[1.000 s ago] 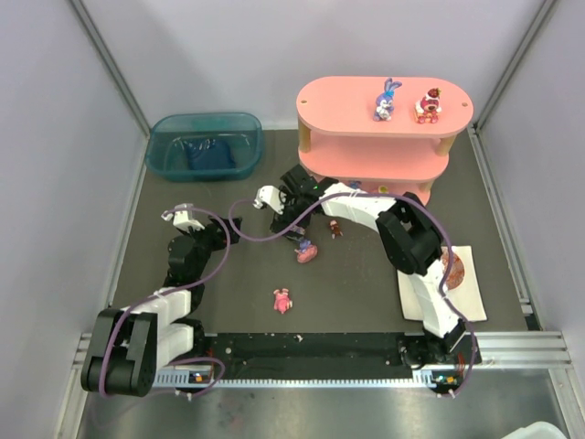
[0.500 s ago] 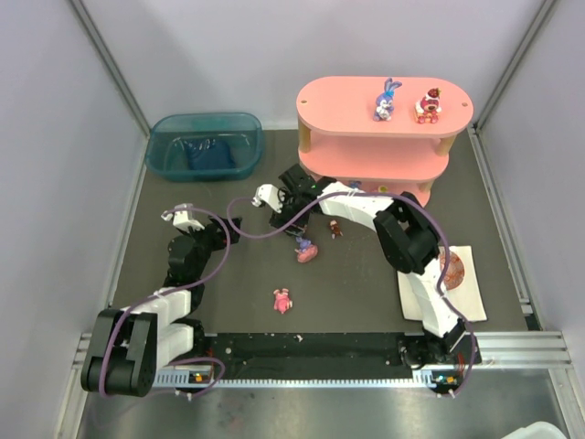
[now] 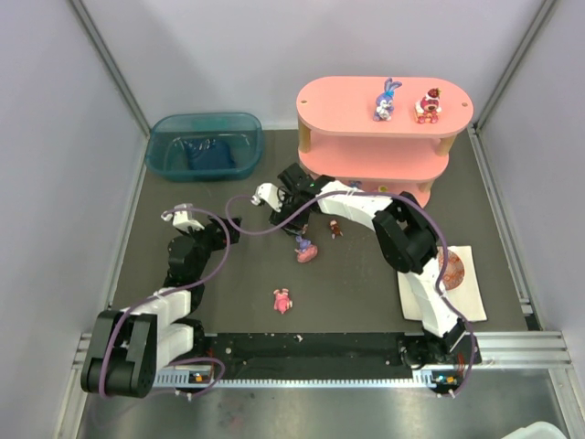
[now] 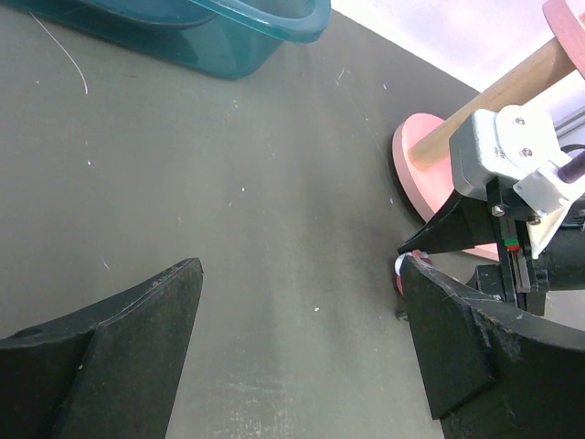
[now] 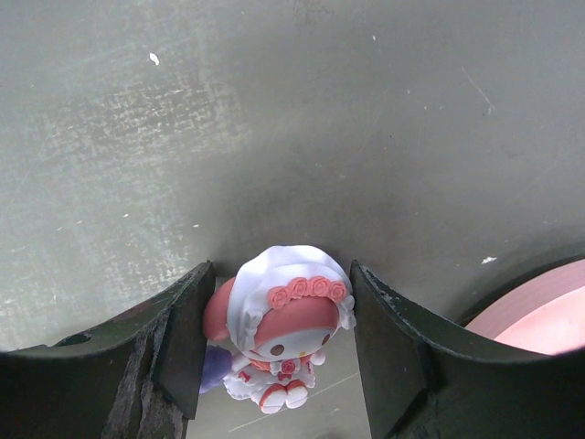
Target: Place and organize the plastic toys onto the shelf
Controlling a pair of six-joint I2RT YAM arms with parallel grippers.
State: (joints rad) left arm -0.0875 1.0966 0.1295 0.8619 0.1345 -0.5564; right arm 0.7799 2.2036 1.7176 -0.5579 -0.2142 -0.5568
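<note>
The step in hand is a pick-up. The right tool (image 5: 279,274) is clenched on a small plastic figurine in a white bonnet trimmed with pink roses (image 5: 288,315), its two fingers (image 5: 183,338) pressed against either side of the head. From the wrist view I cannot tell whether the figurine is off the dark grey surface (image 3: 366,302) or resting on it. The spot is just in front of the pink three-tier shelf with rounded boards and wooden posts (image 3: 338,101).

On the shelf's top board stand a long-eared purple-blue bunny toy (image 3: 387,99) and a red toy figure (image 3: 428,105), side by side. Three more toys lie on the surface: a pink figurine (image 3: 281,300) near the arm bases, a tiny dark red one (image 3: 335,229) close to the shelf and a purple and pink one by the right tool.

The left tool (image 4: 302,311) hangs released and empty above bare surface.

Next, I judge, comes a straight lift clear of the surface, then a carry to a free spot on a tier, set down upright without knocking the two toys there.
</note>
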